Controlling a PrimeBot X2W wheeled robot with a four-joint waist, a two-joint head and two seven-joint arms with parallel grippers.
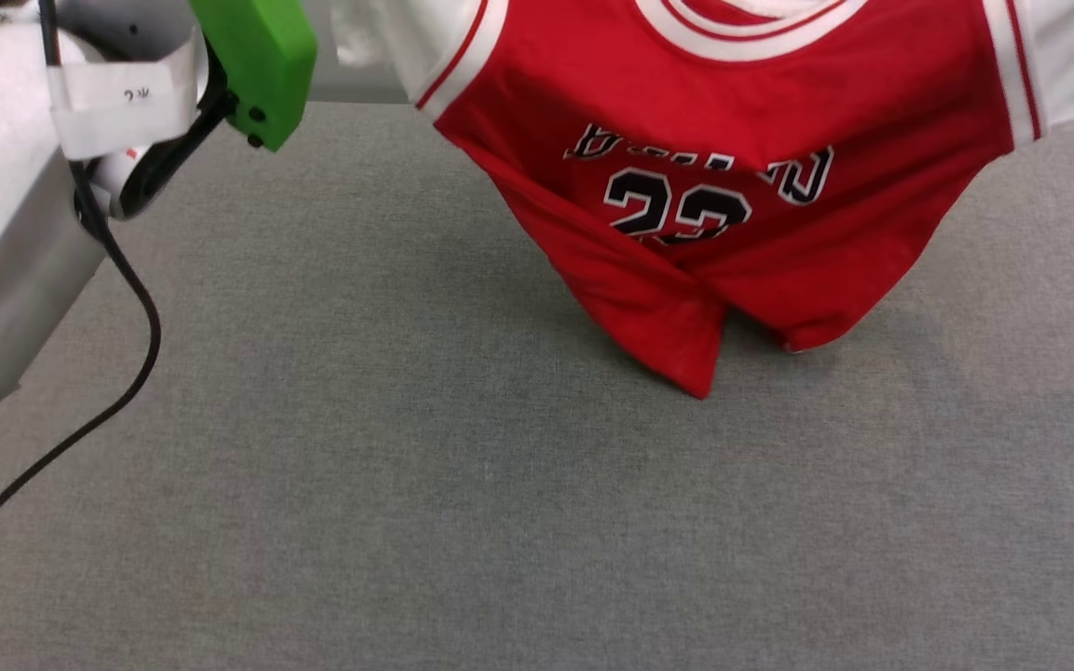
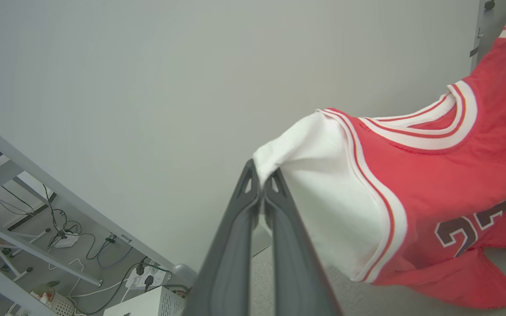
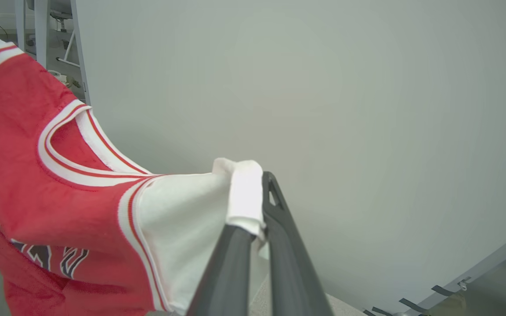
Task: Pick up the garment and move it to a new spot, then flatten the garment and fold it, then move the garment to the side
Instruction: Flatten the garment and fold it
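Note:
The garment, a red jersey with white sleeves and a black number, hangs spread above the grey table with its lower hem crumpled against the cloth. In the left wrist view my left gripper is shut on the tip of one white sleeve of the garment. In the right wrist view my right gripper is shut on the other white sleeve of the garment, fabric bunched over one finger. Both hold it up by the sleeves in front of a pale wall.
My pale left arm with a green housing and a black cable fills the head view's upper left. Beyond the table's far edge stand a metal frame and floor cables with power strips.

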